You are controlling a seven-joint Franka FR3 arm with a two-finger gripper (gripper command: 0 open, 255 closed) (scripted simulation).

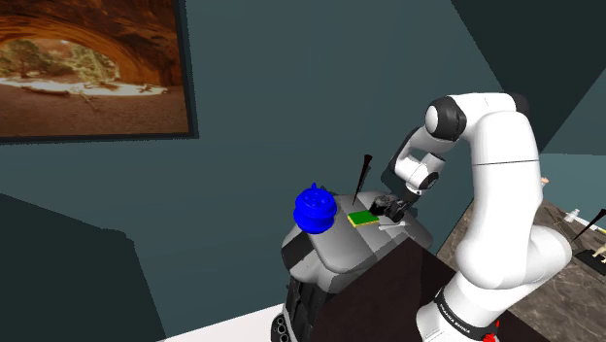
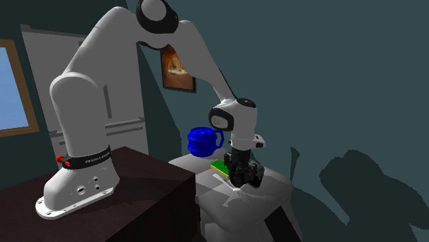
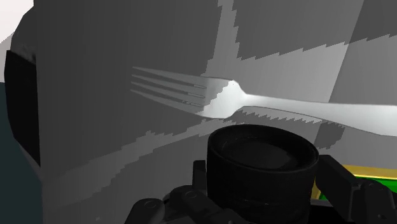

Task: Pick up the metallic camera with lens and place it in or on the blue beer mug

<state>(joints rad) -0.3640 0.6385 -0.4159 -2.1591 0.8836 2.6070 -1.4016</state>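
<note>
The dark camera (image 3: 261,149) with its round lens sits between my black fingers (image 3: 347,189), which clasp its body. My gripper (image 2: 243,165) points down over a grey rounded top (image 2: 268,189), with the camera (image 2: 246,174) just at or above that surface. The blue mug (image 2: 203,141) stands upright on the same top, beyond the gripper and apart from it. In the shoulder view the mug (image 1: 315,209) is left of the gripper (image 1: 390,207).
A silver fork (image 3: 286,105) lies on the grey top under the camera. A green pad with a yellow rim (image 1: 362,218) lies between mug and gripper. A thin black stick (image 1: 360,173) rises behind. The dark stand (image 2: 137,179) adjoins the top.
</note>
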